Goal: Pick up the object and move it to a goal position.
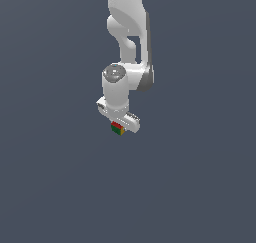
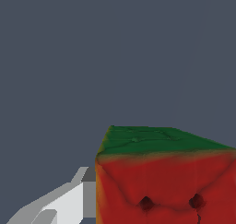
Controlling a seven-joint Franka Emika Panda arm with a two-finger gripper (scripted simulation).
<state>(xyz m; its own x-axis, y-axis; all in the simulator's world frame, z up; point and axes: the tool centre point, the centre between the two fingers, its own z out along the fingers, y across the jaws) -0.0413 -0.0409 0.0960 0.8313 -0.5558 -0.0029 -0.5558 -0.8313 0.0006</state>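
One claw is present, hanging at the lower end of the white arm and pointing downward. Its fingers are closed on the cube, which sits directly beneath the white claw body and is much narrower than it. In the exterior view the cube shows a red upper part, a green lower face and a thin yellow edge. The wrist view shows the cube very close, a red face with two small dark marks below a green face, and one white finger pressed flat against its side; the opposite finger lies out of frame. Surroundings appear uniform dark grey-blue; whether the cube rests on anything cannot be determined.
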